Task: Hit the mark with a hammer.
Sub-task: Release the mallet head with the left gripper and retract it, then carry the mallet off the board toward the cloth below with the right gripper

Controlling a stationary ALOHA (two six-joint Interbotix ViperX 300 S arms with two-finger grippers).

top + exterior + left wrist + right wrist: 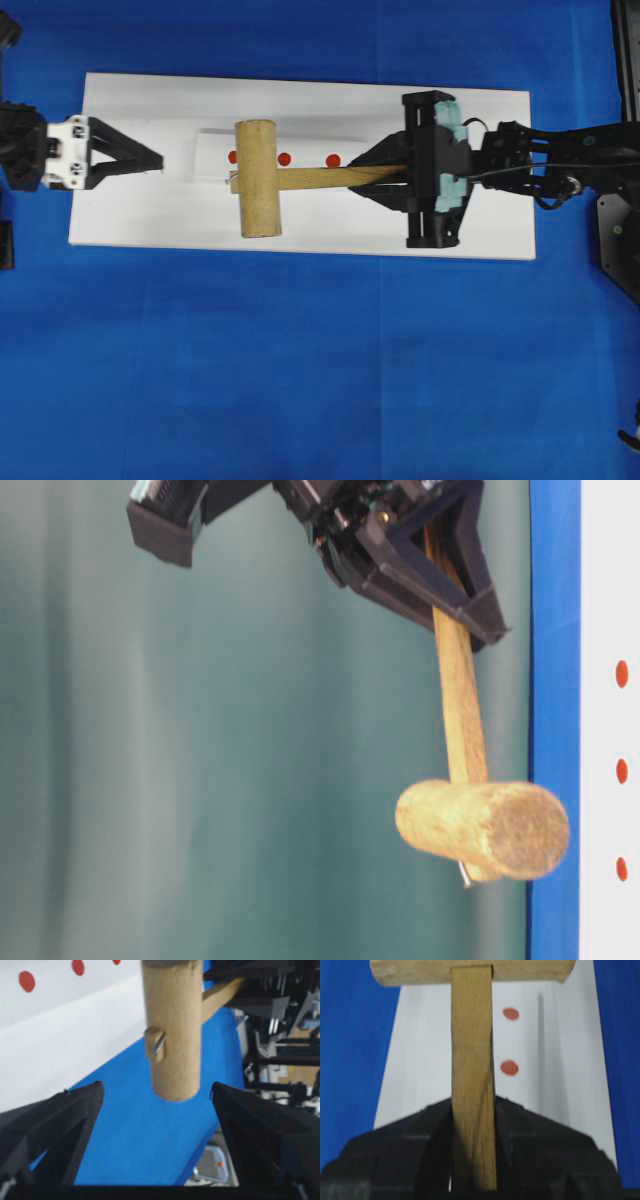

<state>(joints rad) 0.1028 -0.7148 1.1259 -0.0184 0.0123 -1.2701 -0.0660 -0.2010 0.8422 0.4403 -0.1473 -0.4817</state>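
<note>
Ideally, the right gripper (385,178), clamped on the hammer (258,178) handle, swings its head squarely onto a red mark (284,158), left gripper (150,160) open.

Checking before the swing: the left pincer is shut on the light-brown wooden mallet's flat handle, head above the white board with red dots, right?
Wrong arm: the right pincer is shut on the mallet handle, per the right wrist view. The left pincer is open, empty.

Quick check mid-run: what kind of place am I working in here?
Most likely a robotics lab bench: a blue cloth covers the table, a white board with red dots lies on it, and equipment racks stand behind.
</note>
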